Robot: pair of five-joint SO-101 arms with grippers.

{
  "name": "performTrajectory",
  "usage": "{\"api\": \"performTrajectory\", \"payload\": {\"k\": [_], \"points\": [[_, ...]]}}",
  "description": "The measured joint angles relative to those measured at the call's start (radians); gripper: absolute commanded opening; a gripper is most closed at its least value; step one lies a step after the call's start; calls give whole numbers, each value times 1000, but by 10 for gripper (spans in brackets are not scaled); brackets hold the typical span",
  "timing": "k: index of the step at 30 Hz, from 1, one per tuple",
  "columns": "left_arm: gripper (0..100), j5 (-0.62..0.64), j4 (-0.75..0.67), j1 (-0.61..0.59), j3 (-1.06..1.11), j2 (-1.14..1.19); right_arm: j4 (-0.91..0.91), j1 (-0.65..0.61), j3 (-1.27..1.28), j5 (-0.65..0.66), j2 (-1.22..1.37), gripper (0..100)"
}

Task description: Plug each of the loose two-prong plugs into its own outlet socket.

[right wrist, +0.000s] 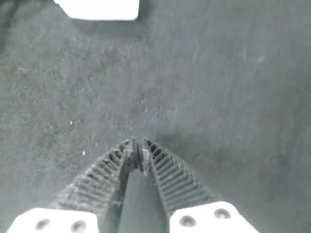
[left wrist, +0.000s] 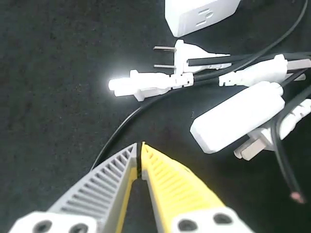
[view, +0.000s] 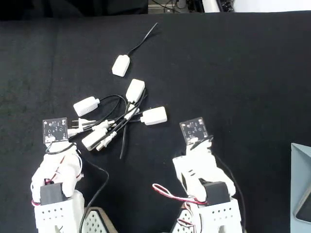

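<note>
Plainly, the clenched, empty left claw [left wrist: 140, 156] is nearer the two-prong plug [left wrist: 181, 56], which lies ahead with its axis crosswise. The right claw [right wrist: 139, 151], also clenched, sits farther off.

Place: a robotics lab or workshop bench, by the look of it.
Work surface: a table [view: 252, 73] covered edge to edge in black cloth.
Equipment: two small white robot arms, the left arm [view: 56, 170] and the right arm [view: 201, 170], fixed side by side at the near edge, with their wiring exposed.
Test pieces: loose plugs [view: 80, 123] and sockets [view: 154, 115] lying on the cloth.
Background: cables [view: 167, 5] beyond the far edge, and a grey-blue container [view: 301, 184] at the side.
</note>
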Motion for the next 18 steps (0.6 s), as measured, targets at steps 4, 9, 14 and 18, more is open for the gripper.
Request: {"api": "performTrajectory", "payload": {"k": [4, 9, 14, 18], "points": [[33, 0, 0, -38, 0, 0, -64, 32, -32, 135, 0, 15], [30, 0, 0, -52, 0, 0, -87, 35, -178, 201, 0, 15], [30, 0, 0, -52, 0, 0, -78, -26, -399, 204, 95, 15], [30, 0, 0, -52, 0, 0, -78, -78, -582, 181, 356, 15]]}}
